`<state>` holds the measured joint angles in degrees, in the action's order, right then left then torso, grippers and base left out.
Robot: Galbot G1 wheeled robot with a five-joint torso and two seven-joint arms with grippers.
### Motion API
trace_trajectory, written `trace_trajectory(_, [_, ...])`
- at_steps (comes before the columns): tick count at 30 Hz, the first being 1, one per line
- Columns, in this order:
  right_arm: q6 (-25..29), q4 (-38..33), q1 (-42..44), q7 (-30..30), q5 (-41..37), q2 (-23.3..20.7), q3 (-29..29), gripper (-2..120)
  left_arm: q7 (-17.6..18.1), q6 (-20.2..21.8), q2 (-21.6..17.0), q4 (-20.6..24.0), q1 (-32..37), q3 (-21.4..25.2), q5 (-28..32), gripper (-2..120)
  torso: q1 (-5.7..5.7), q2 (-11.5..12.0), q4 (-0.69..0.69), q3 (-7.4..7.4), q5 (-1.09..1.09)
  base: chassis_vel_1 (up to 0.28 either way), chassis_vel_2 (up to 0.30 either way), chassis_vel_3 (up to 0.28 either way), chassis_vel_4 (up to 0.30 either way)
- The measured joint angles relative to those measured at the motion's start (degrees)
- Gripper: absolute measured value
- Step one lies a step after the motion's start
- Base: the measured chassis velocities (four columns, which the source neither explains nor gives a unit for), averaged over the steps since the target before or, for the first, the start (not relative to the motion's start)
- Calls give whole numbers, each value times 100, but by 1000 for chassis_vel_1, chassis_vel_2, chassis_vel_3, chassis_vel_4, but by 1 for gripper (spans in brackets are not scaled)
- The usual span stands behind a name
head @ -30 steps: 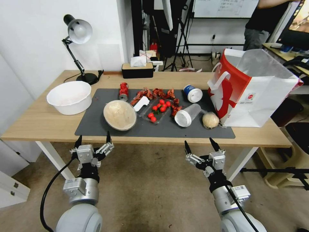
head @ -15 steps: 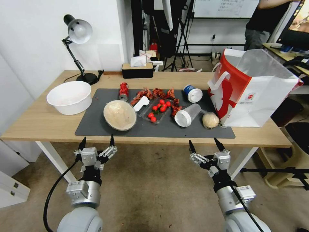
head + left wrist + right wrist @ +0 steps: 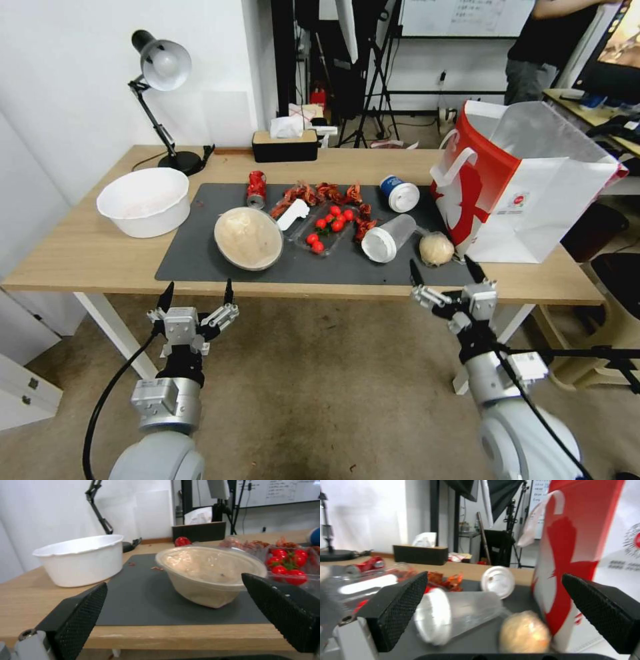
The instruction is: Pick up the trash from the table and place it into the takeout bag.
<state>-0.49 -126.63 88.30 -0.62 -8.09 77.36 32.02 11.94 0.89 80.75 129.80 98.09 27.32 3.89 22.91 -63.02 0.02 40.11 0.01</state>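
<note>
The trash lies on the table's (image 3: 87, 257) dark grey mat: a round beige bowl (image 3: 248, 238) (image 3: 208, 576), a crushed red drink can (image 3: 255, 189), a blue cup with white lid (image 3: 399, 193) on its side, a clear plastic cup (image 3: 388, 237) (image 3: 460, 613) lying down, and a beige paper ball (image 3: 436, 249) (image 3: 524, 632). The takeout bag (image 3: 527, 183) (image 3: 583, 555) stands open at the table's right end. My right gripper (image 3: 447, 272) is open at the front table edge, just before the paper ball. Below that edge, in front of the bowl, my left gripper (image 3: 196, 293) is open.
A large white bowl (image 3: 144, 200) sits at the left, a clear tray of cherry tomatoes (image 3: 327, 228) mid-mat with red scraps (image 3: 320, 194) behind it. A desk lamp (image 3: 162, 100) and black tissue box (image 3: 285, 143) stand at the back. Chairs stand beyond the table's right end.
My right gripper has risen and moved forward and to the right, up to the table edge near the paper ball. The left gripper has barely moved.
</note>
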Motion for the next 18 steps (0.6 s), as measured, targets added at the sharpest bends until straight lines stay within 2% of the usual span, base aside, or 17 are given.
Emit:
trace_trajectory(3, [-86, 119, -218, 123, -133, -218, 68, 100, -13, 0, -52, -66, -58, -90, 0, 100, 0, 0, -5, 0, -2, 0, 0, 0, 0])
trace_trajectory(5, [-275, 351, -545, 211, -407, -481, 33, 100, -16, 0, -71, -116, -70, -120, 0, 100, 0, 0, 0, 0, 0, 0, 0, 0, 0])
trace_trajectory(7, [-335, 414, -620, 231, -496, -539, 22, 100, -16, 0, -80, -127, -77, -128, 0, 100, 0, 0, 0, 0, 0, 0, 0, 0, 0])
trace_trajectory(10, [-779, 761, -1014, 343, -1223, -841, -73, 100, -9, 0, -124, -187, -120, -162, 10, 100, 0, 0, -2, 0, 0, 0, 0, 0, 0])
trace_trajectory(18, [-1297, 1287, -1410, 389, -1989, -1087, -257, 100, 3, 0, -210, -312, -216, -217, 59, 100, 0, 0, -2, 0, -1, 0, 0, 0, 0])
